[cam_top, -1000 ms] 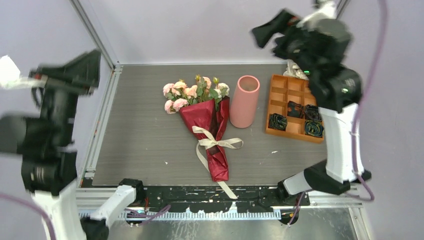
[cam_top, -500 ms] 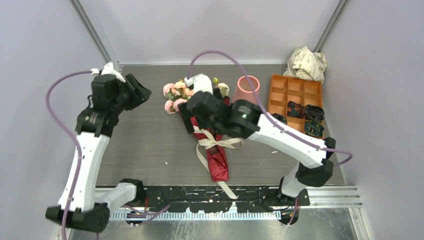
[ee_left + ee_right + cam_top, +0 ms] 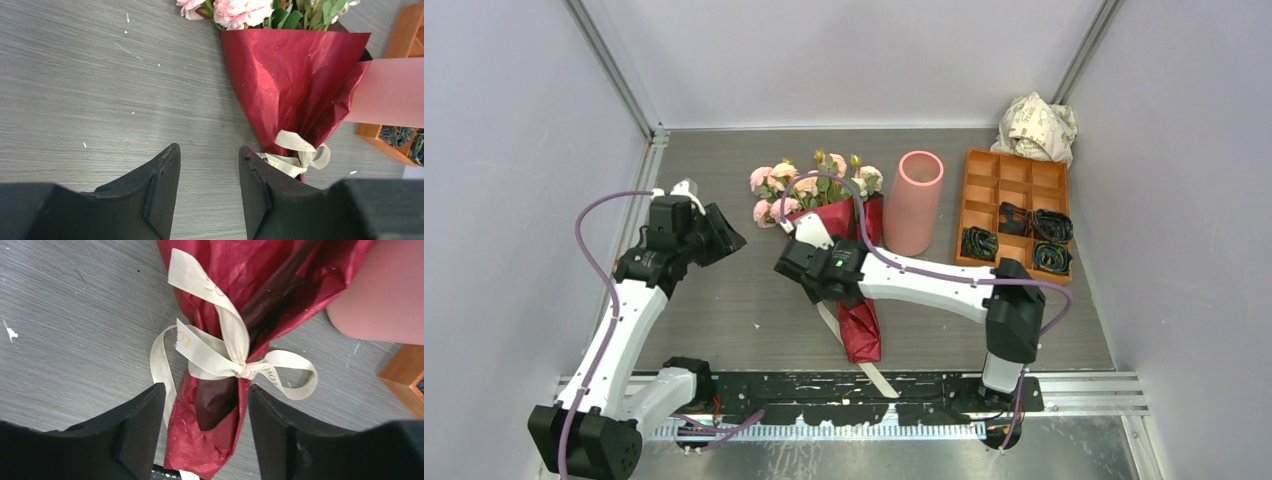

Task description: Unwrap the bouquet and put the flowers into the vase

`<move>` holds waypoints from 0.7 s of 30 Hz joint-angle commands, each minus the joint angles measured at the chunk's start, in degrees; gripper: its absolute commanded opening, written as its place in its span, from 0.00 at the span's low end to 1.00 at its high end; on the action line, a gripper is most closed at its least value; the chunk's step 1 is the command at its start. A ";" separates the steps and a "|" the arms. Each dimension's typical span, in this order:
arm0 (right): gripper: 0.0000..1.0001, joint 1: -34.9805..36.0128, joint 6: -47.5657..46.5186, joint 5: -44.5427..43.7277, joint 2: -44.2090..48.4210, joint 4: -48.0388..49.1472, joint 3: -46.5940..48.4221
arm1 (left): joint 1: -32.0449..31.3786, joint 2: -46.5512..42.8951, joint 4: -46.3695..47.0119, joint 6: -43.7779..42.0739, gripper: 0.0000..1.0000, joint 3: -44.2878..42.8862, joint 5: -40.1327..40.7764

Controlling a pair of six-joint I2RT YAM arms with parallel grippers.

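The bouquet of pink and peach roses in dark red crinkled paper (image 3: 260, 305) is lying on the grey table (image 3: 724, 300), just beside the upright matte pink cylinder vase (image 3: 914, 205). The right gripper (image 3: 206, 395) is hovering with its jaws spread astride the cream ribbon (image 3: 220, 355), seemingly not touching it. The left gripper (image 3: 208, 150), also spread, is hanging over the tabletop.

The only lettering that shows is gold print on the cream ribbon (image 3: 215, 347) tied round the bouquet (image 3: 280, 280), seen from the right wrist. On the loop left of the knot two letters read roughly as "LO", while the marks on the upper tail and on the right loop are too twisted to make out. The crumpled white paper ball (image 3: 1036, 125) at the far right carries dark print, too small to read.
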State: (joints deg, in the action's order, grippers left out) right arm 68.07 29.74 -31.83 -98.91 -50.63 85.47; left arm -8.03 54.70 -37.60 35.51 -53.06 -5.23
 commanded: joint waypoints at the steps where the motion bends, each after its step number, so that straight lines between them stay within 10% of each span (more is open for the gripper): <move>1: 0.65 0.57 0.58 0.77 -3.36 4.52 2.13 | -0.16 -2.48 4.87 -1.15 0.47 0.62 -0.98; 21: 0.58 0.65 -4.35 -12.01 -16.23 1.23 7.08 | -0.14 -5.26 3.10 -1.10 0.45 2.91 -0.21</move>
State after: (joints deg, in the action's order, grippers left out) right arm 68.42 26.33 -37.45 -116.03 -48.51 89.82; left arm -8.03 50.98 -36.64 34.09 -50.30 -5.04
